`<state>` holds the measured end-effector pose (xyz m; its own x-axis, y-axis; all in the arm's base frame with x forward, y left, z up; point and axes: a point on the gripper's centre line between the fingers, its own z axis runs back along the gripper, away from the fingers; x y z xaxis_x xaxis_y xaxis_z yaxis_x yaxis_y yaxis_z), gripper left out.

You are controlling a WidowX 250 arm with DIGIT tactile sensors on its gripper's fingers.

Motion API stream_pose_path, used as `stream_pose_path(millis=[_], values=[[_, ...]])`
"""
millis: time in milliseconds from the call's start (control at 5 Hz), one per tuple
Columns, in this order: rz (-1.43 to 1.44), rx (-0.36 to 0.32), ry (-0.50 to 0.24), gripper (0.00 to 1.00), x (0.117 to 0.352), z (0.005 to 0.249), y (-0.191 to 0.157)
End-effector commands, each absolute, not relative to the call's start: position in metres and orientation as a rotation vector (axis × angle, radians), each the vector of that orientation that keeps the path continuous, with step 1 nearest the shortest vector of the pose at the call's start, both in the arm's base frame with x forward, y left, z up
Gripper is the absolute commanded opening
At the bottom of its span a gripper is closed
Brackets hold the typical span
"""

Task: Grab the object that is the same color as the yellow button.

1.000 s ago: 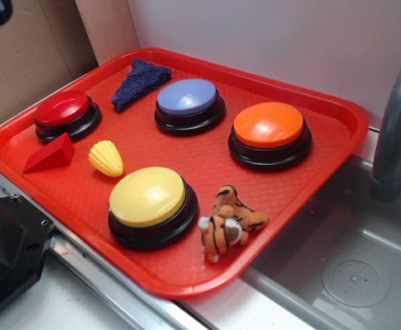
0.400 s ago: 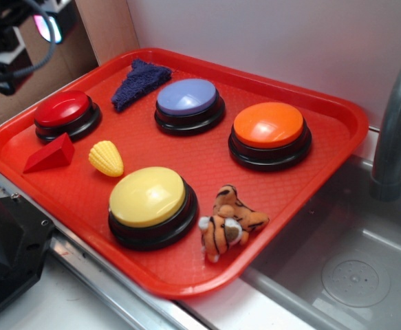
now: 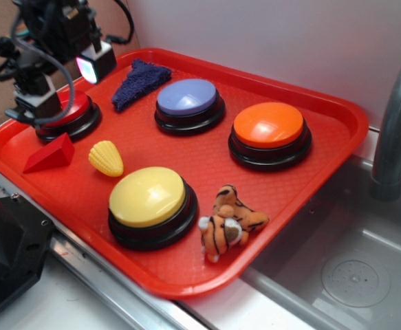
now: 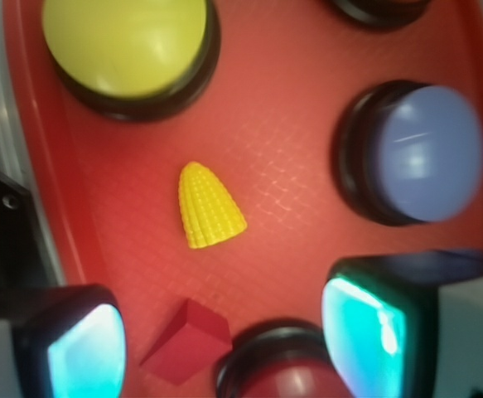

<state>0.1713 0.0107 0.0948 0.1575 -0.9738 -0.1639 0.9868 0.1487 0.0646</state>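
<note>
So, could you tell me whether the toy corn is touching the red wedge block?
Apart. The wrist view shows bare red tray between the toy corn and the red wedge block; the exterior view shows the same gap.

A toy kitchen set up for robot trials: a grey sink basin [image 3: 351, 268] with faucet [image 3: 395, 130], a red serving tray [image 3: 338, 130] beside it, cardboard backing [image 3: 21, 62] behind.

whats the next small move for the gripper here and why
Probably shift the gripper toward the toy corn and lower it. It hovers open above the red button, while the corn lies clear between the red wedge and the yellow button.
</note>
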Motion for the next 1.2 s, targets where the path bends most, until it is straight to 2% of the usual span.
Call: stream_pose_path(millis=[0, 200, 400, 600, 800, 1000], values=[[-1.374, 0.121, 0.147, 1.0, 0.162, 0.063, 0.013], [-1.37, 0.085, 0.162, 1.0, 0.162, 0.046, 0.008], [-1.342, 0.116, 0.116, 1.0, 0.177, 0.036, -0.002], [-1.336, 0.177, 0.068, 1.0, 0.191, 0.043, -0.007], [-1.358, 0.128, 0.097, 1.0, 0.188, 0.034, -0.01], [-1.349, 0.08, 0.158, 1.0, 0.181, 0.023, -0.014]])
